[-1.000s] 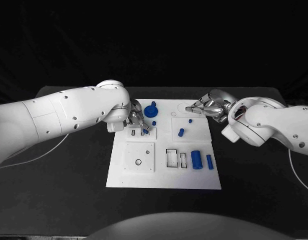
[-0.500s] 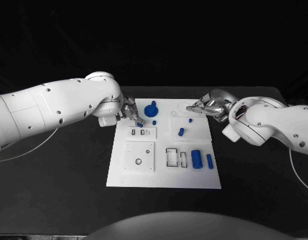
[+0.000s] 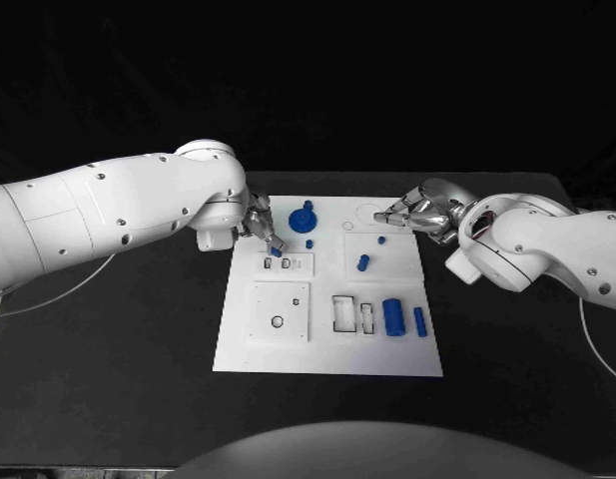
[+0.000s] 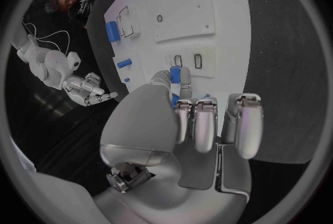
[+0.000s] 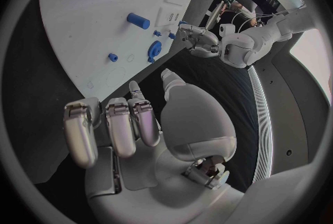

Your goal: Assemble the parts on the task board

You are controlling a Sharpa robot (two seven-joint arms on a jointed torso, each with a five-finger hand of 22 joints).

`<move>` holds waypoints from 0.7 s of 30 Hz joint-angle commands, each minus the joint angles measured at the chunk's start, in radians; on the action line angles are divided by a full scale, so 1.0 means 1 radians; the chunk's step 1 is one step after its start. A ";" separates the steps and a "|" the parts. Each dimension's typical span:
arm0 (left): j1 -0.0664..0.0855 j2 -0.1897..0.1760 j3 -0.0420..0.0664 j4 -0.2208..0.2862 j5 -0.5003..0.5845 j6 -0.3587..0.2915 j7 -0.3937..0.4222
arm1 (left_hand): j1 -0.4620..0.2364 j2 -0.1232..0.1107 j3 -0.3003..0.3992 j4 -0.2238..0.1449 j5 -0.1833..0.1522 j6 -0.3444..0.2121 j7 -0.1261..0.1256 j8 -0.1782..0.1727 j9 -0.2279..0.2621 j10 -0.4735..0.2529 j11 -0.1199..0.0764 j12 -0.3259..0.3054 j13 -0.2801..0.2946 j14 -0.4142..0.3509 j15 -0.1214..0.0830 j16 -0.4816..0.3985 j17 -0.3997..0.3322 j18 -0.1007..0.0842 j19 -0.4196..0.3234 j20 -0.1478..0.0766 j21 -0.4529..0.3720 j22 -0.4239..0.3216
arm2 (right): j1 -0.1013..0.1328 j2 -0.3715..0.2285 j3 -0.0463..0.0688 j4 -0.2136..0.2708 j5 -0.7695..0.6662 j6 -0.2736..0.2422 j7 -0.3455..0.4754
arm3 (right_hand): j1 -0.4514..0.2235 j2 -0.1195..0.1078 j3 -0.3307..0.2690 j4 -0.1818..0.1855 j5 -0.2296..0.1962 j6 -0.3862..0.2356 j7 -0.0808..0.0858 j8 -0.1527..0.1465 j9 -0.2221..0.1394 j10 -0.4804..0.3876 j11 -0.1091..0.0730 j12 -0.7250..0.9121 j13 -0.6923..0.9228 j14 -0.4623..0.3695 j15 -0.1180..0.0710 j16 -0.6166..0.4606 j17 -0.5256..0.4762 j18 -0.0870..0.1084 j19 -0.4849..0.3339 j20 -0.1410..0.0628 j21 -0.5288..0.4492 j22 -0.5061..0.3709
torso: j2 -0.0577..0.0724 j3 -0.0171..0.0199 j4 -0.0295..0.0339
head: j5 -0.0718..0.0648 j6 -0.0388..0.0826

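Black table is carrying the board [image 3: 326, 359]; left hand [image 3: 259, 228] is pinching a blue peg [image 4: 175, 75], needing upright alignment over its slot [image 3: 269, 264]; right hand [image 3: 411, 215] is hovering empty, fingers apart

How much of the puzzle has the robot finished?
Not much looks done. The left hand pinches a small blue part in its fingers above the task board. The right hand holds nothing. Several blue parts, like the big cylinder, lie loose on the board.

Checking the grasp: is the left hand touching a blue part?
Touching. The left wrist view shows the left hand pinching a blue part in its fingers.
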 commanded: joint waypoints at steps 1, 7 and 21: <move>0.001 0.013 0.000 -0.009 -0.023 0.048 -0.063 | 0.007 -0.003 0.006 0.002 0.001 0.023 -0.018 0.002 0.008 0.104 -0.008 0.002 0.263 0.105 -0.006 0.003 0.263 -0.015 0.107 -0.005 0.002 0.263 | -0.002 0.001 0.000 -0.001 -0.011 0.003 -0.001 | 0.000 0.010 -0.004 0.002 0.002 0.006 0.002 0.006 0.002 0.105 0.008 0.004 0.263 0.104 0.008 0.004 0.263 -0.007 0.105 0.007 0.004 0.263 | 0.000 0.0001 -0.0002 | 0.001 0.002; 0.000 0.031 -0.001 -0.021 -0.034 0.055 -0.069 | 0.011 -0.001 0.010 0.002 0.000 0.026 -0.018 0.000 0.008 0.104 -0.008 0.002 0.263 0.105 -0.008 0.003 0.263 -0.015 0.107 -0.004 0.002 0.263 | -0.003 0.002 0.000 -0.001 -0.011 0.004 0.000 | 0.000 0.010 -0.004 0.002 0.002 0.006 0.002 0.006 0.002 0.105 0.008 0.004 0.263 0.104 0.008 0.004 0.263 -0.007 0.105 0.007 0.004 0.263 | 0.001 0.0002 -0.0002 | 0.001 0.002; -0.005 0.054 -0.002 -0.050 -0.047 0.081 -0.069 | 0.022 -0.002 0.018 0.001 -0.005 0.029 -0.018 -0.005 0.010 0.104 -0.009 0.002 0.263 0.105 -0.012 0.003 0.263 -0.015 0.107 -0.001 0.002 0.263 | -0.003 0.004 0.000 0.000 -0.011 0.004 0.000 | 0.000 0.010 -0.004 0.002 0.002 0.006 0.002 0.006 0.002 0.105 0.008 0.004 0.263 0.104 0.008 0.004 0.263 -0.007 0.105 0.007 0.004 0.263 | 0.001 -0.0003 0.0001 | 0.002 -0.003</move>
